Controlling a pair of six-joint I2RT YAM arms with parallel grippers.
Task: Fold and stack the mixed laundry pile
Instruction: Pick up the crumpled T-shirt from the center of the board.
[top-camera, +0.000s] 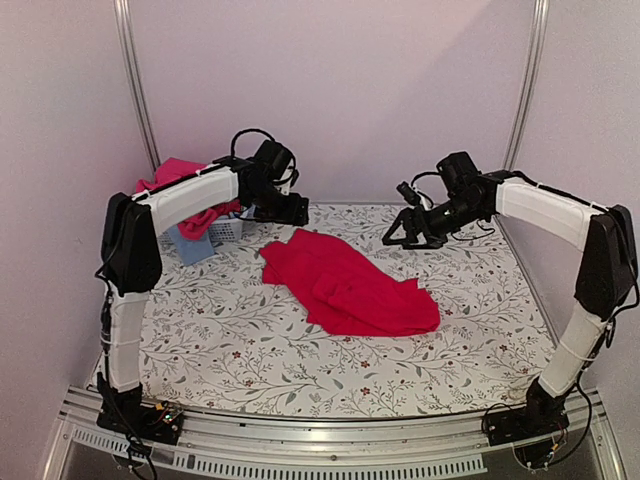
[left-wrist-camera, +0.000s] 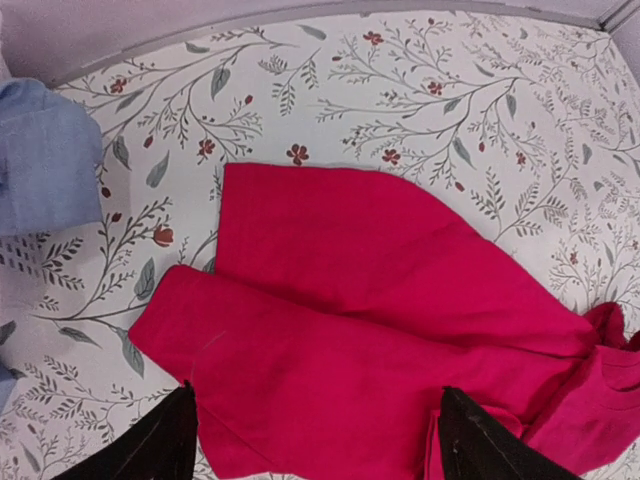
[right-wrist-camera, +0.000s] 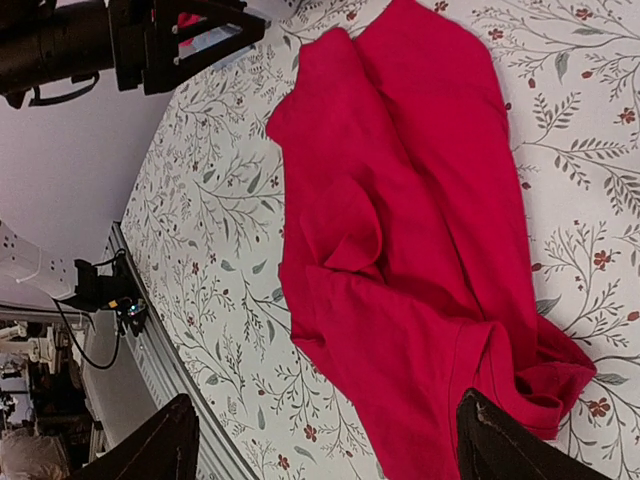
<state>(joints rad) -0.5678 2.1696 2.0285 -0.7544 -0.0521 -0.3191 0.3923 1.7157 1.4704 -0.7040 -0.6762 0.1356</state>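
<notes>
A red garment (top-camera: 345, 282) lies spread and rumpled in the middle of the flowered desk (top-camera: 250, 340), its bunched end towards 4 o'clock. The left pincer (top-camera: 290, 208) hangs over the garment's 11 o'clock corner, released, with its fingers wide apart and gripping nothing. The right pincer (top-camera: 400, 232) hovers at 1 o'clock, just off the cloth, also released. At 10 o'clock the rest of the laundry crowds a white basket (top-camera: 228, 230): a pink piece (top-camera: 172, 175) on top and a light blue cloth (top-camera: 190, 245) beside it, partly hidden by the left arm.
</notes>
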